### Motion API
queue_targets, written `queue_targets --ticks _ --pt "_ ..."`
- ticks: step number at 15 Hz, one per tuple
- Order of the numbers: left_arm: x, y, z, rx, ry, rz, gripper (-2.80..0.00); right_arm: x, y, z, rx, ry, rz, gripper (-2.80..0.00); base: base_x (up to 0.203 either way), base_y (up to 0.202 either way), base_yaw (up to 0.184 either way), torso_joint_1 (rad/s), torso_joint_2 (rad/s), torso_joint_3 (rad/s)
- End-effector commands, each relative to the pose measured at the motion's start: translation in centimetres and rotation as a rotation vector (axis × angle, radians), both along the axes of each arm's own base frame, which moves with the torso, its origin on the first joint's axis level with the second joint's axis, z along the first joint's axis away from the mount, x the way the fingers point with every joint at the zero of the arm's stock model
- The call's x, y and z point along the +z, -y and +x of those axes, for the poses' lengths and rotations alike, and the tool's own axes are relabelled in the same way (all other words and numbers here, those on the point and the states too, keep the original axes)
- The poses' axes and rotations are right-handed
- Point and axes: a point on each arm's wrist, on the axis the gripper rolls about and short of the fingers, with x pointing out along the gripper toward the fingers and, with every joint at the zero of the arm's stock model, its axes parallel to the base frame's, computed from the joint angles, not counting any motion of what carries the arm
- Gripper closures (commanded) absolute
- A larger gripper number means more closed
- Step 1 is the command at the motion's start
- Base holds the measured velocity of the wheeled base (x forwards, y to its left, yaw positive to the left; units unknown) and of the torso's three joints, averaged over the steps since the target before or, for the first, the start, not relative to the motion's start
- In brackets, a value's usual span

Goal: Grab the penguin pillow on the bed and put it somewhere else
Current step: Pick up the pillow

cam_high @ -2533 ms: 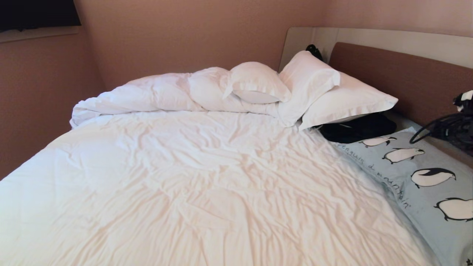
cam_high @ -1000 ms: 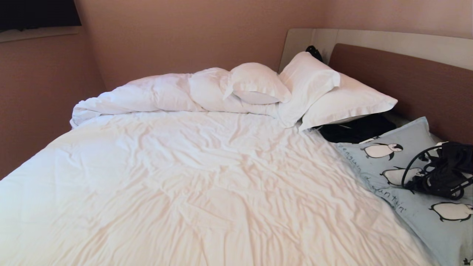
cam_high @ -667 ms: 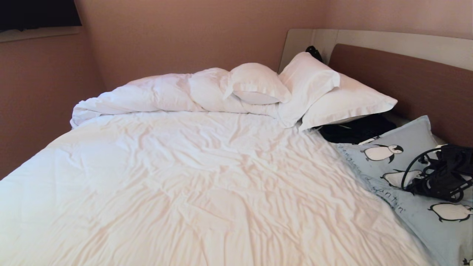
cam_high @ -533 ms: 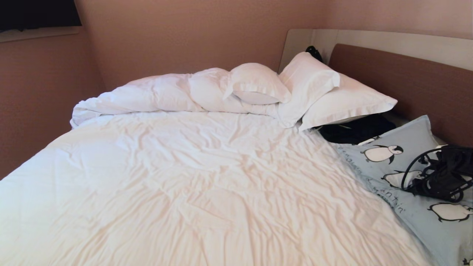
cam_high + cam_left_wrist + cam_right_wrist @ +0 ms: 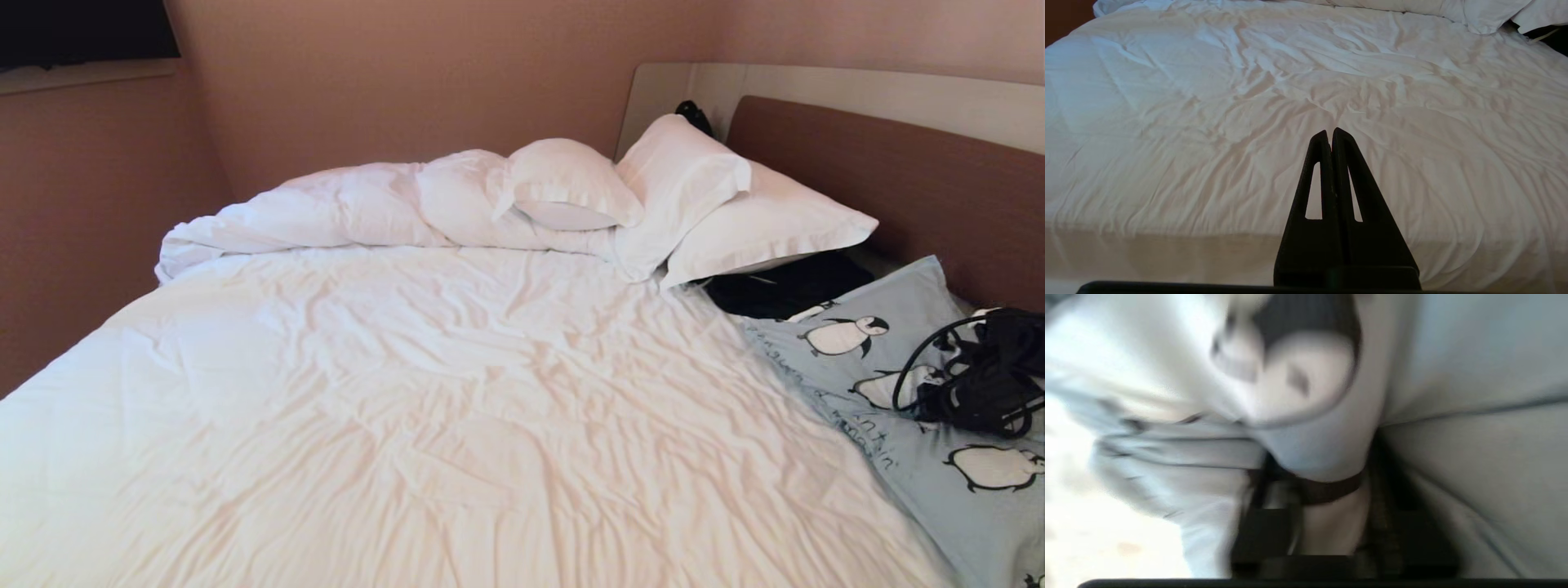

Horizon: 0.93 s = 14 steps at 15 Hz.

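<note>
Plain pinkish-brown walls (image 5: pixel 392 73) meet in a corner at upper centre. A dark panel (image 5: pixel 82 28) with a pale ledge sits at the upper left of the frame. Soft light falls evenly from the front.

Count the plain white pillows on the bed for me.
3. One small pillow rests on the bunched duvet; two larger ones lean by the headboard. More could hide under the duvet.
</note>
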Motion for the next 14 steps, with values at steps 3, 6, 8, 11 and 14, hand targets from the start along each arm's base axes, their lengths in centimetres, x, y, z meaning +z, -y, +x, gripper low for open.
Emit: queue_targets --ticks 3,6,8,11,14 --pt "-0.1 0.0 0.0 0.001 -0.002 -0.001 0.00 4.8 -0.8 -0.8 0.020 0.136 0.082 0.00 0.000 0.000 0.000 0.000 0.00 0.000" --pt "-0.1 0.0 0.0 -0.001 -0.002 -0.001 0.00 6.1 -1.2 -1.3 0.051 0.160 0.129 0.00 0.000 0.000 0.000 0.000 0.00 0.000" --pt "-0.1 0.0 0.0 -0.001 -0.002 -0.001 0.00 7.4 -1.6 -1.8 0.077 0.184 0.166 0.00 0.000 0.000 0.000 0.000 0.00 0.000" --pt "-0.1 0.0 0.0 -0.001 -0.002 -0.001 0.00 9.6 -2.3 -2.7 0.085 0.219 0.204 0.00 0.000 0.000 0.000 0.000 0.00 0.000" --pt "-0.1 0.0 0.0 -0.001 -0.002 -0.001 0.00 12.1 -3.0 -3.5 0.064 0.275 0.231 0.00 0.000 0.000 0.000 0.000 0.00 0.000"
